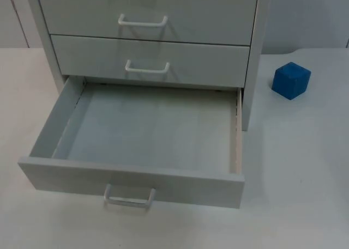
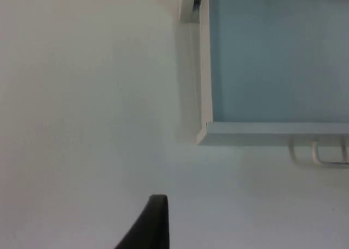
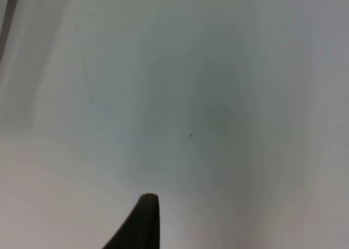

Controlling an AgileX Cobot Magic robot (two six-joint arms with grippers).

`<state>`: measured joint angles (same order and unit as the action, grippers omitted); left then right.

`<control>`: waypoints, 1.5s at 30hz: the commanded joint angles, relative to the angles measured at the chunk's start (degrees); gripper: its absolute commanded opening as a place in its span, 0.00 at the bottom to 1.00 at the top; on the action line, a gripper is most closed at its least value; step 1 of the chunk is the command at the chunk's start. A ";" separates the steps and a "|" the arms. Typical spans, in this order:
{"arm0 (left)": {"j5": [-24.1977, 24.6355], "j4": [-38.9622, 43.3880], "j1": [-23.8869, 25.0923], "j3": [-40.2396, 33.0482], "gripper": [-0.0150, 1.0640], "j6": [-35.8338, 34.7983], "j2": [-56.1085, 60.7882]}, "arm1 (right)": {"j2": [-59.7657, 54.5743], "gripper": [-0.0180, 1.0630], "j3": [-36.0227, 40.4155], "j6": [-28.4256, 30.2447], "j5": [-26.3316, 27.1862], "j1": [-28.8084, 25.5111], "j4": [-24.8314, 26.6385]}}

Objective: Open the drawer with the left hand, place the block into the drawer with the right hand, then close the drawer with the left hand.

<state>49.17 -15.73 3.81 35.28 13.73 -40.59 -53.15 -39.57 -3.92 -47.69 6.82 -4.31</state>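
On the white tabletop (image 1: 305,167), seen from above, the bottom drawer (image 1: 147,130) of a grey cabinet (image 1: 147,20) stands pulled fully out and empty, while the blue block (image 1: 291,80) sits well apart to its right. Opening looks done; next, the right claw must reach and grasp the block.

From the left wrist, the left claw (image 2: 147,224) hovers beside the drawer's front corner, grip state unclear.

From the right wrist, the right claw (image 3: 139,222) hangs over bare tabletop, grip state likewise unclear.

We record: drawer (image 1: 147,132), pale grey, lowest of three, pulled fully out, inside bare, white loop handle at its front. Block (image 1: 291,80), blue cube, resting on the table right of the cabinet, apart.
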 commanded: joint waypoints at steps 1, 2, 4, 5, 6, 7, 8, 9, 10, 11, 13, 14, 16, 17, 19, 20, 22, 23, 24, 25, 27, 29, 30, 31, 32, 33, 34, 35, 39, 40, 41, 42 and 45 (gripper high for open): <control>0.23 0.46 0.25 -0.93 0.99 0.15 2.45 | 0.11 0.99 0.10 0.45 2.49 -0.26 0.16; 0.23 0.57 0.25 -1.18 0.99 0.15 3.25 | 0.00 0.99 -0.18 0.45 3.94 -0.26 0.28; 0.23 0.89 0.25 -1.34 0.99 0.15 5.01 | -1.56 0.99 -1.63 0.45 4.22 -0.26 0.58; 0.23 1.00 0.25 -1.34 0.99 0.15 5.71 | -3.21 0.99 -2.74 0.58 4.22 -0.26 0.58; 0.08 1.00 0.25 -1.34 0.99 0.15 6.16 | -5.36 0.99 -3.83 0.94 4.22 -0.26 0.58; 0.08 1.00 0.25 -1.34 0.99 0.15 6.16 | -5.36 0.99 -3.83 0.94 4.22 -0.26 0.58; -0.07 1.00 0.25 -1.34 0.99 0.15 6.53 | -7.48 0.99 -5.31 1.83 4.10 -0.26 0.58; -0.44 1.00 0.25 -1.34 0.99 0.15 6.90 | -10.26 0.99 -6.85 2.40 4.10 -0.26 0.58; -1.08 1.00 0.25 -1.34 0.99 0.15 6.92 | -13.27 0.99 -8.37 3.60 4.33 -0.26 0.58; -1.53 1.00 0.25 -1.34 0.99 0.15 6.92 | -16.40 0.99 -9.59 5.41 4.93 -0.26 0.58; -1.95 1.00 0.25 -1.34 0.99 0.15 6.92 | -19.22 0.99 -11.01 6.95 5.18 -0.26 0.58; -2.22 1.00 0.25 -1.34 0.99 0.15 6.92 | -22.73 0.99 -12.55 7.79 5.33 -0.34 0.58; -2.37 1.00 0.25 -1.34 0.99 0.15 6.92 | -29.17 0.99 -15.81 8.97 5.51 -0.82 0.46; -2.37 1.00 0.25 -1.34 0.99 0.15 6.92 | -32.46 0.99 -17.82 9.80 6.08 -1.09 0.92; -2.08 1.00 0.25 -1.34 0.99 0.15 6.92 | -35.57 0.99 -19.89 10.19 7.05 -1.09 1.06; -1.83 1.11 0.25 -1.34 0.99 0.15 6.92 | -38.50 0.99 -21.69 11.30 8.28 -1.09 1.06; -1.84 1.88 0.25 -1.34 0.99 0.15 6.92 | -44.02 0.99 -26.75 16.04 10.81 -1.09 2.83; -1.84 2.30 0.25 -1.34 0.99 0.15 6.92 | -46.28 0.99 -28.91 19.19 11.30 -1.09 4.68; -1.84 2.30 0.25 -1.34 0.99 0.15 6.92 | -46.28 0.99 -28.91 19.19 11.30 -1.09 4.68; -1.84 2.69 0.25 -1.34 0.99 0.15 6.92 | -49.06 0.99 -31.09 23.32 11.70 -1.09 7.18; -1.71 3.08 0.25 -1.34 0.99 0.15 6.92 | -55.47 0.99 -37.31 32.94 13.11 -1.09 13.84; -1.58 3.08 0.25 -1.34 0.99 0.15 6.92 | -58.12 0.99 -39.18 36.18 13.68 -1.09 15.91; -1.58 3.08 0.25 -1.34 0.99 0.15 6.92 | -60.20 0.99 -41.26 38.33 14.32 -1.09 17.13; -1.58 3.08 0.25 -1.34 0.99 0.15 6.92 | -62.50 0.99 -43.10 39.58 15.10 -1.09 17.79; -1.58 3.08 0.25 -1.34 0.99 0.15 6.92 | -64.59 0.99 -44.49 40.27 16.30 -1.09 18.08; -1.58 3.08 0.25 -1.34 0.99 0.15 6.92 | -64.59 0.99 -44.49 40.27 16.30 -1.09 18.08; -1.58 3.08 0.25 -1.34 0.99 0.15 6.92 | -66.19 0.99 -46.00 41.26 17.54 -1.09 18.36; -1.57 3.21 0.25 -1.34 0.99 0.15 6.92 | -67.95 0.99 -47.21 41.86 18.85 -1.09 18.36; -1.57 3.54 0.25 -1.34 0.99 0.15 6.92 | -72.79 0.96 -50.32 46.75 22.23 -1.09 21.30; -1.57 3.65 0.25 -1.34 0.99 0.15 6.92 | -74.03 0.94 -51.19 48.31 22.49 -1.09 22.52; -1.57 3.82 0.25 -1.34 0.99 0.15 6.92 | -75.13 0.93 -51.81 49.72 22.81 -1.09 23.65; -1.57 3.91 0.25 -1.34 0.99 0.15 6.92 | -76.01 0.92 -52.53 50.36 23.19 -1.09 24.48; -1.57 3.91 0.25 -1.34 0.99 0.15 6.92 | -77.98 0.93 -53.68 50.33 23.53 -0.99 24.61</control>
<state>47.56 -12.15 3.81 34.12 13.87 -34.04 -130.32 -92.45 45.16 -24.91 6.03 19.49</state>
